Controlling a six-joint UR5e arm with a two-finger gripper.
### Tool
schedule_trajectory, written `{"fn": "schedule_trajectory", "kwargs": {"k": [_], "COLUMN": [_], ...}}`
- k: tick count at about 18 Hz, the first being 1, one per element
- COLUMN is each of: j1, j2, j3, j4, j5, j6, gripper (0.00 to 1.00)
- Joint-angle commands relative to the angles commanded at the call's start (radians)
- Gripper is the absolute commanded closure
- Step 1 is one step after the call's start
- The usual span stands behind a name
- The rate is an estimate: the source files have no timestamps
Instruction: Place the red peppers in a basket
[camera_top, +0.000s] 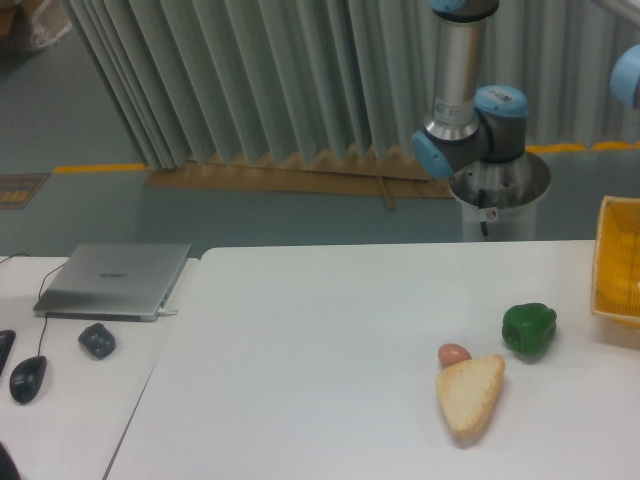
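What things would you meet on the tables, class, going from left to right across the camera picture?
Computer mouse → dark crumpled object → closed laptop → pinkish-brown egg → wedge of bread → green bell pepper → yellow basket at the right edge.

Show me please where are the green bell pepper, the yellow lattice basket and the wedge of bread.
green bell pepper (529, 329), fixed camera, middle of its glossy body.
yellow lattice basket (617, 262), fixed camera, its left mesh wall at the frame's right edge.
wedge of bread (470, 396), fixed camera, centre of its pale face.
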Motion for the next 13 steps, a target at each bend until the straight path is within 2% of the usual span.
{"fn": "schedule_trajectory", "kwargs": {"k": [7,8,10,13], "j1": [0.038,0.040,0.037,0.032], "j2": [-0.002,-0.002,0.000,0.000], "j3": [0.002,0.002,-0.002,0.002], "j4": [0.000,0.000,0.000,0.000], "j5": [-0.002,-0.002,-0.006,-0.009], "j6": [0.071,0.071,0.063,0.055], "gripper": [0.79,0.71,0.00,0.00]}}
